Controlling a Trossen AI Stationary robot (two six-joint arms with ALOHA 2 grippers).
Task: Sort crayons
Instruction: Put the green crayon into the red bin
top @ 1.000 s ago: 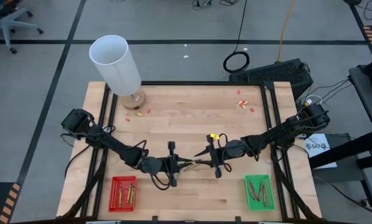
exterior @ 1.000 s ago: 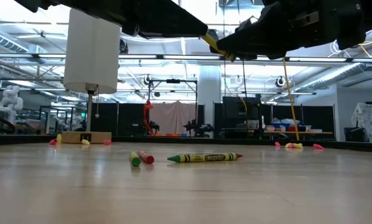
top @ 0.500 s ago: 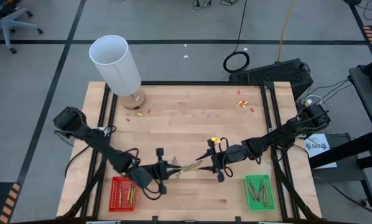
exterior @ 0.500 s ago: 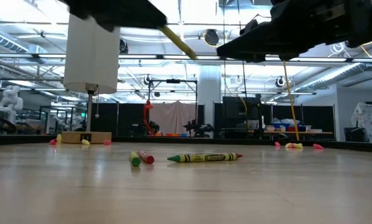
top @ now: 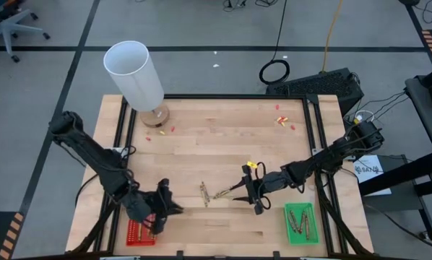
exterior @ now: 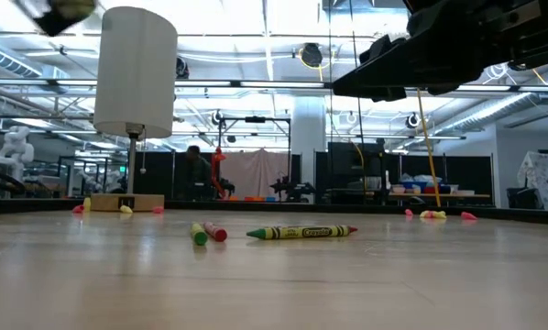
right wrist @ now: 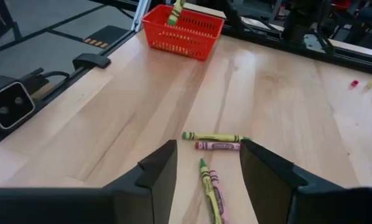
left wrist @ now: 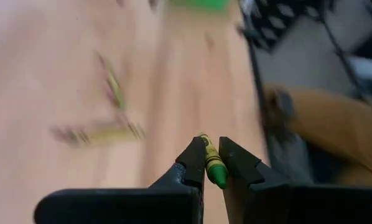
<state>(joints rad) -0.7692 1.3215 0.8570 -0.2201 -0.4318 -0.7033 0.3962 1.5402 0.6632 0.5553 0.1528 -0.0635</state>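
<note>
Four crayons point(right wrist: 211, 136) lie on the wooden table point(top: 201, 144) near its middle, also seen in the high view as loose crayons point(top: 212, 193). My right gripper point(right wrist: 208, 147) hovers open just right of them, its fingers on either side without touching. My left gripper point(left wrist: 211, 148) is at the near left, beside the red tray point(top: 142, 227), shut on a yellow-green crayon point(left wrist: 209, 163). The red tray and the green tray point(top: 300, 222) each hold several crayons. My left gripper pinches the yellow-green crayon between its two fingers, at the wrapped shaft point(left wrist: 207, 154). The crayon lies roughly along the fingers, its green tip point(left wrist: 216, 179) back between them. It is lifted clear and, in the right wrist view, stands tilted point(right wrist: 175, 11) above the red tray.
A white cylinder point(top: 133, 68) on a wooden base point(top: 156, 115) stands at the far left corner. Tiny red and yellow scraps point(top: 282, 120) lie at the far right. Bare wood lies between the two trays along the near edge.
My left gripper has drawn away from the table's middle toward the near left and the red tray, rising and rolling, with the yellow-green crayon in its fingers. That crayon, earlier between both grippers, has left the right gripper, which stays near the loose crayons.
</note>
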